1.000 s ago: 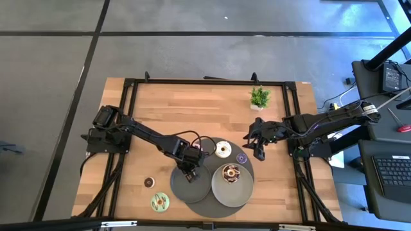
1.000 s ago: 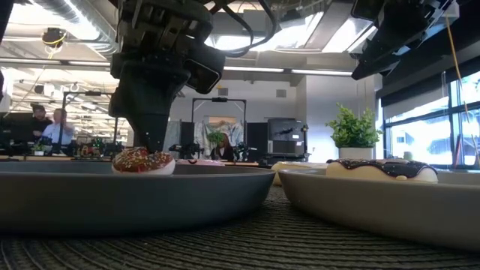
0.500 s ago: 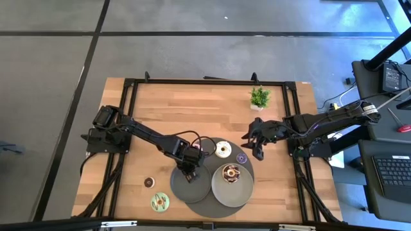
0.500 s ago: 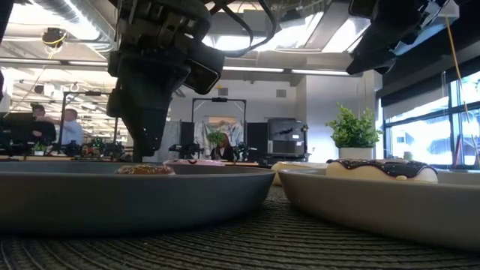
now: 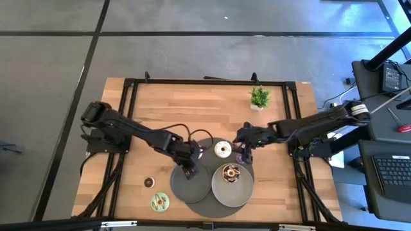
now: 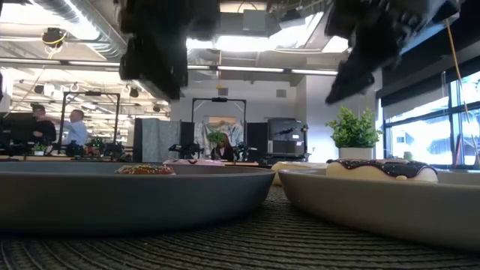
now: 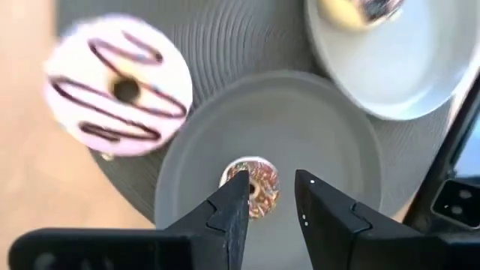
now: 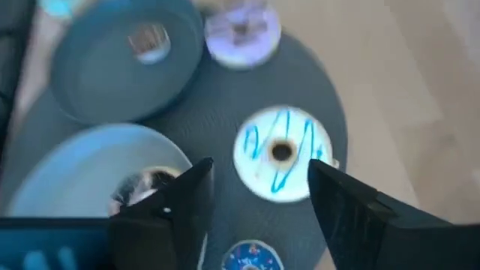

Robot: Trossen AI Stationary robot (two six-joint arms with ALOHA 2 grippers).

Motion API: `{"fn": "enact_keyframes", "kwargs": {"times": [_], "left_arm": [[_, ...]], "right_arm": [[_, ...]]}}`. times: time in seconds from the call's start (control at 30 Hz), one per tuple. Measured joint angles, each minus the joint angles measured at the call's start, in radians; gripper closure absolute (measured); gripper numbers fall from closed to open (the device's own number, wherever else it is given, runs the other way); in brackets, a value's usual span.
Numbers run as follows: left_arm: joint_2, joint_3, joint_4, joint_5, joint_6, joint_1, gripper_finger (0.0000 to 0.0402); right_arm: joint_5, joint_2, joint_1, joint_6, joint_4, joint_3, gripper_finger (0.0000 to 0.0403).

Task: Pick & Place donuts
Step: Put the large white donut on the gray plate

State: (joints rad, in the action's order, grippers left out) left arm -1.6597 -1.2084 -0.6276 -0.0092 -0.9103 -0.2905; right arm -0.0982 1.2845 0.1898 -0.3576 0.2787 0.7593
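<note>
Pink donut (image 7: 120, 91) beside dark plate (image 7: 330, 142), sprinkled mini donut (image 7: 255, 187) under open left claw (image 7: 271, 196)

In the high view, the left gripper (image 5: 188, 168) covers the small sprinkled donut (image 7: 253, 187) on the dark plate (image 5: 191, 187), and the pink donut (image 7: 118, 97) is mostly hidden under that arm. The right gripper (image 5: 243, 152) sits over the tiny purple donut (image 5: 241, 158), so only a sliver shows. In the low view both arms are cut off by the top edge, and the plate rims hide the lower halves of the sprinkled donut and the chocolate donut (image 6: 381, 168). The right wrist view is blurred; a mini donut (image 8: 251, 256) is cut by its bottom edge. The brown mini donut (image 5: 149, 182) is too small to show detail.
</note>
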Motion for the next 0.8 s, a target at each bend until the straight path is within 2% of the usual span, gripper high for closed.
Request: {"fn": "enact_keyframes", "kwargs": {"times": [0.17, 0.33, 0.6, 0.8], "left_arm": [[0.061, -0.001, 0.003, -0.143, 0.01, -0.03, 0.0289], [0.078, -0.001, 0.004, -0.178, 0.007, -0.036, 0.0282], [0.078, -0.001, 0.003, -0.163, 0.006, -0.036, 0.0282], [0.078, -0.001, 0.003, -0.162, 0.007, -0.036, 0.028]], "right_arm": [[-0.119, 0.13, -0.02, -0.018, -0.027, 0.0, 0.0135], [-0.127, 0.227, -0.03, 0.01, -0.092, 0.0, 0.0116], [-0.117, 0.291, -0.042, -0.12, -0.119, 0.0, 0.0115], [-0.085, 0.347, -0.074, -0.162, -0.145, 0.0, 0.0141]]}}
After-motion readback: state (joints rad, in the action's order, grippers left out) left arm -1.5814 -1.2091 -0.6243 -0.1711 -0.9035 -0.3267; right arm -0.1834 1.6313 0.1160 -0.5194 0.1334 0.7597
